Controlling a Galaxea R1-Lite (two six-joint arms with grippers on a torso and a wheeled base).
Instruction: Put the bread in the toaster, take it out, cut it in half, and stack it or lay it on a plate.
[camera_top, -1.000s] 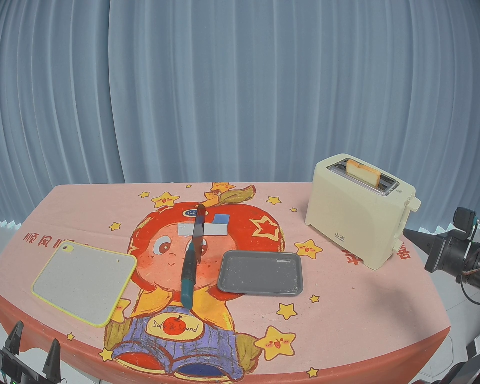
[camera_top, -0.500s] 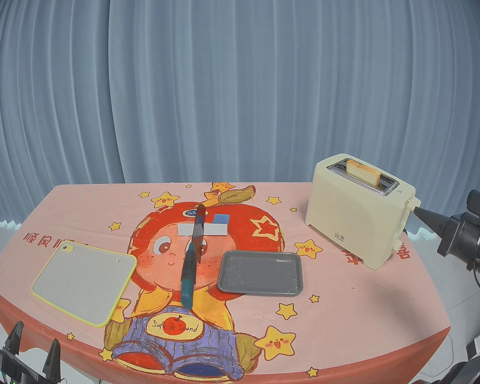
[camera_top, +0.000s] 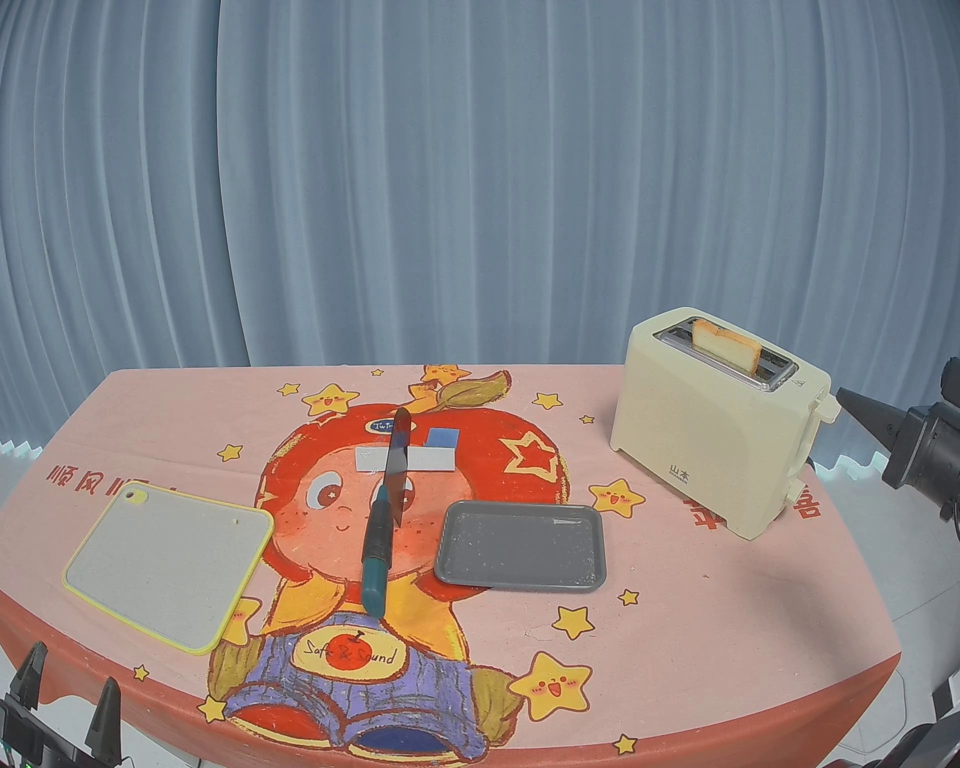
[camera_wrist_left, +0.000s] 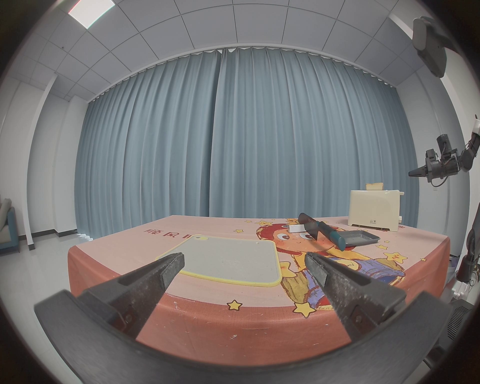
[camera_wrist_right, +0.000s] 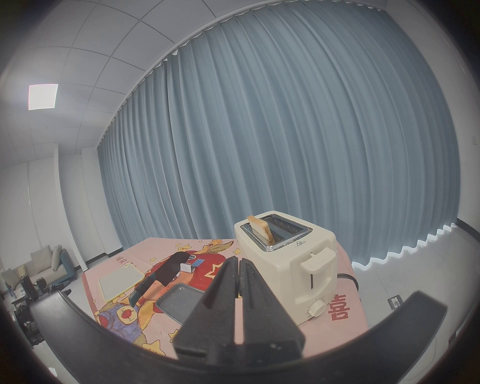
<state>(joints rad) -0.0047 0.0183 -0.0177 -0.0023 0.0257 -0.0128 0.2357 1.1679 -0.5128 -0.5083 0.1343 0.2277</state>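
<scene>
Off the tabletop's near left corner hangs the left gripper (camera_wrist_left: 244, 261), fingers spread. A grey cutting board with a yellow-green rim (camera_top: 168, 563) lies by the near left edge. At the middle, a teal-handled knife (camera_top: 381, 528) leans on a white block (camera_top: 428, 459), beside a grey rectangular plate (camera_top: 520, 547). The toasted bread slice (camera_top: 727, 345) stands in the cream toaster (camera_top: 700, 430) at the right edge. Past it hovers the right gripper (camera_top: 862, 405), fingers pressed together.
</scene>
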